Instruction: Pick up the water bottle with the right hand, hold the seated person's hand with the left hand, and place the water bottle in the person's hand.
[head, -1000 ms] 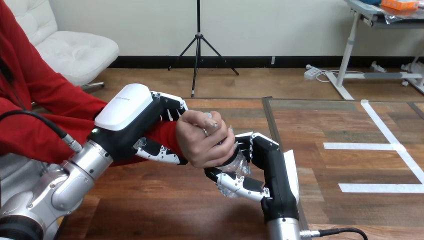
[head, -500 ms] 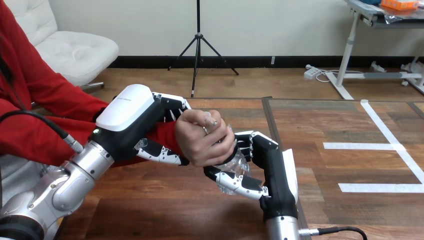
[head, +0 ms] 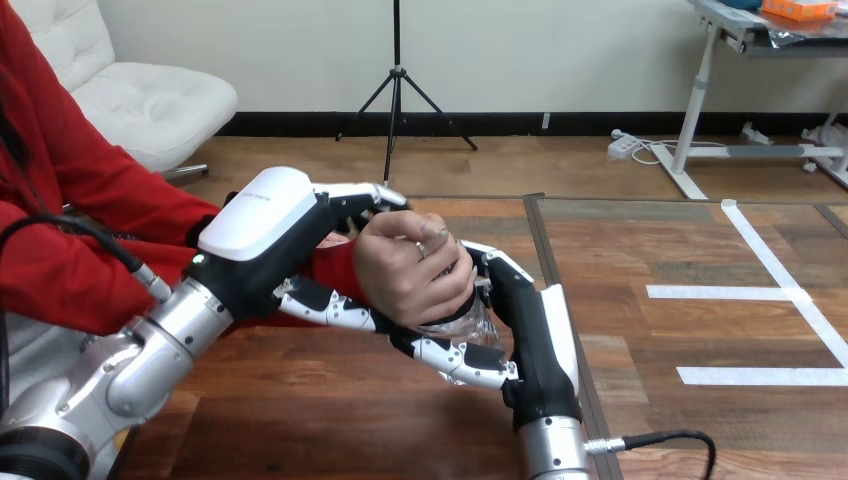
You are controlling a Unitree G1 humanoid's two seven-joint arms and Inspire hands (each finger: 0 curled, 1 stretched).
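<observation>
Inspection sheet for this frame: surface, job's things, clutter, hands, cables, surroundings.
surface: wooden table.
job's things: clear bottle, held above the table; the person's hand is wrapped round it.
clutter: nothing seen.
hands: left hand curled round the person's wrist, fingers over it and thumb under; right hand curled round the bottle, so both it and the person's hand are on the bottle.
cables: the robot's own, and a white power strip with white cords on the floor in the background.
surroundings: person seated at the table's left side.
</observation>
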